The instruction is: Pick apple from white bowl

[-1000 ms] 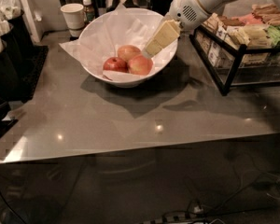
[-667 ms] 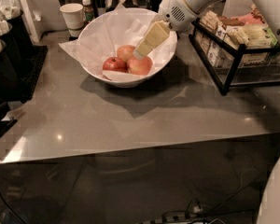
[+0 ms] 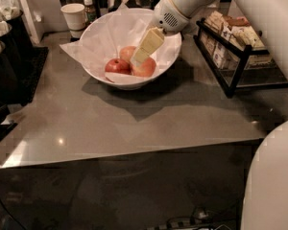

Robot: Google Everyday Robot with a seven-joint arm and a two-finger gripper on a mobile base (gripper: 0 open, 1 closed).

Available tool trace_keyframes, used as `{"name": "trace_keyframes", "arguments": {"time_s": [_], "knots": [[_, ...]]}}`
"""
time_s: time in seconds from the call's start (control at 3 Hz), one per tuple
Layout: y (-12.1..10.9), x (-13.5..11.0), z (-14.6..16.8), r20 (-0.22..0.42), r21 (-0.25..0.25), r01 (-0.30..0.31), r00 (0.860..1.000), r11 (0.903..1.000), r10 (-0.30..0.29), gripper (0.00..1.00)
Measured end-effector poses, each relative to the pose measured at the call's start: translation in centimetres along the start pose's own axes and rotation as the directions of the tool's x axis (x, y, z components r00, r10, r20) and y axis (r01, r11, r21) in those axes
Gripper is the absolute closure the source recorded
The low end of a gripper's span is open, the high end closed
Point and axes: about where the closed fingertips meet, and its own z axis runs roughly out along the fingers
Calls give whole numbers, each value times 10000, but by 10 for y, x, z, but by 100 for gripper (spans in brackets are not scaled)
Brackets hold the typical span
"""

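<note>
The white bowl (image 3: 103, 30), wide and lined with crumpled white paper, stands at the back of the grey table. Three apples lie in it. The orange-red apple (image 3: 148, 69) is at the right, a deep-red one (image 3: 116, 66) at the left and a paler one (image 3: 126, 52) behind. My gripper (image 3: 140, 56) reaches down into the bowl from the upper right. Its cream tip is right over the left top of the orange-red apple and partly hides it and the paler one. I cannot see whether it touches them.
A small white paper cup (image 3: 74, 15) and a small bottle (image 3: 89, 7) stand behind the bowl. A black wire rack (image 3: 229, 56) of packaged snacks stands at the right. Dark bins (image 3: 12, 61) line the left. My white body (image 3: 273, 176) fills the lower right.
My gripper has moved left and a little lower in the bowl, from the right side to just over the apples. The apples have not moved.
</note>
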Motion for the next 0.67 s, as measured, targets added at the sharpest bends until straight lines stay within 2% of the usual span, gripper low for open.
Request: {"name": "trace_keyframes", "arguments": {"time_s": [0.33, 0.67], "knots": [[-3, 5, 15, -153, -61, 59, 9999, 10000, -60, 17], [-5, 11, 30, -51, -143, -4, 10000, 9999, 3, 17]]}}
